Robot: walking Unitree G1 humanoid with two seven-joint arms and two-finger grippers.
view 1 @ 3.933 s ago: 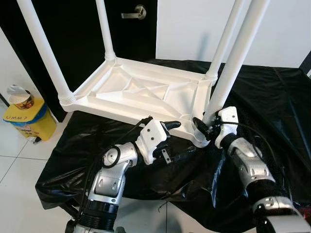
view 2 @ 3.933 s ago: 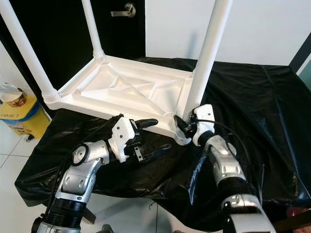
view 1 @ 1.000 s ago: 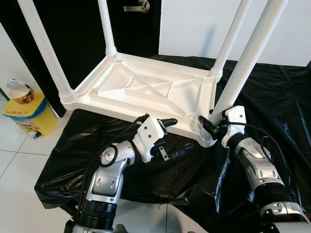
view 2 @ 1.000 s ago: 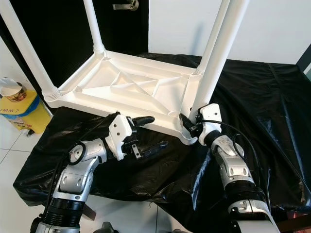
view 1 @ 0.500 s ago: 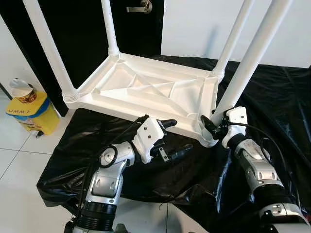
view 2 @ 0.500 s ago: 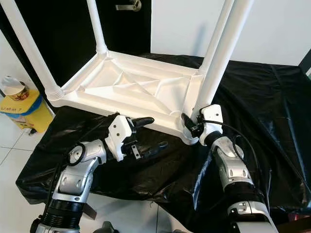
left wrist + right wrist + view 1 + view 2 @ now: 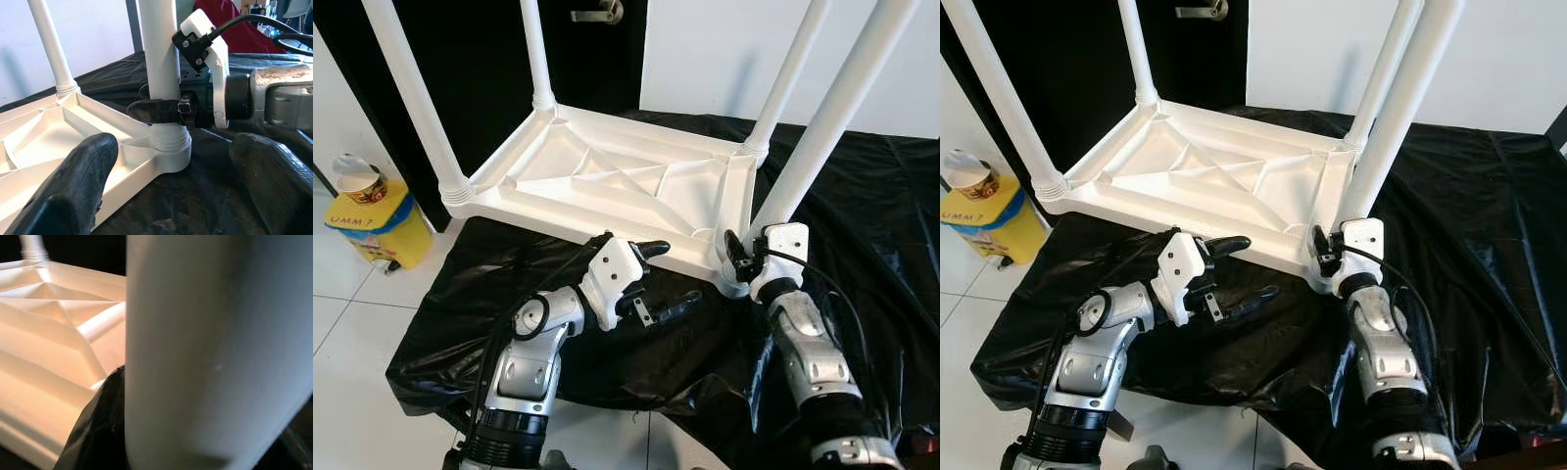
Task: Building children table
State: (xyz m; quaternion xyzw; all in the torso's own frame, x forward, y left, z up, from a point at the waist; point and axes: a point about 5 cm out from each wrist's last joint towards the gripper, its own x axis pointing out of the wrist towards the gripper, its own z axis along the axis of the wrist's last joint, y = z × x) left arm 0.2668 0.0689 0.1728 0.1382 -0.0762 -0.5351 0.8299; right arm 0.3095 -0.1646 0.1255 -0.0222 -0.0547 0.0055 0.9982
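A white plastic children's table (image 7: pixel 607 181) lies upside down on a black sheet (image 7: pixel 862 196), its legs pointing up. My right gripper (image 7: pixel 736 257) is shut on the near-right leg (image 7: pixel 832 117) just above its screw socket at the table's corner. In the right wrist view that leg (image 7: pixel 210 352) sits close against one black finger (image 7: pixel 98 431). My left gripper (image 7: pixel 671 277) stands open just in front of the table's near edge, left of that corner, with nothing between its fingers (image 7: pixel 73 196). The left wrist view looks at the leg's socket (image 7: pixel 168 144) and the right gripper's finger wrapped round it.
A yellow bin (image 7: pixel 367 230) with a cup (image 7: pixel 357 181) on top stands on the tiled floor at the left. A black door with a handle (image 7: pixel 597 12) and a white wall are behind the table. The sheet spreads wide to the right.
My right forearm has swung inward, under the leg, while its gripper stays shut on the leg's base. The left gripper has kept its place. The camera has shifted a little.
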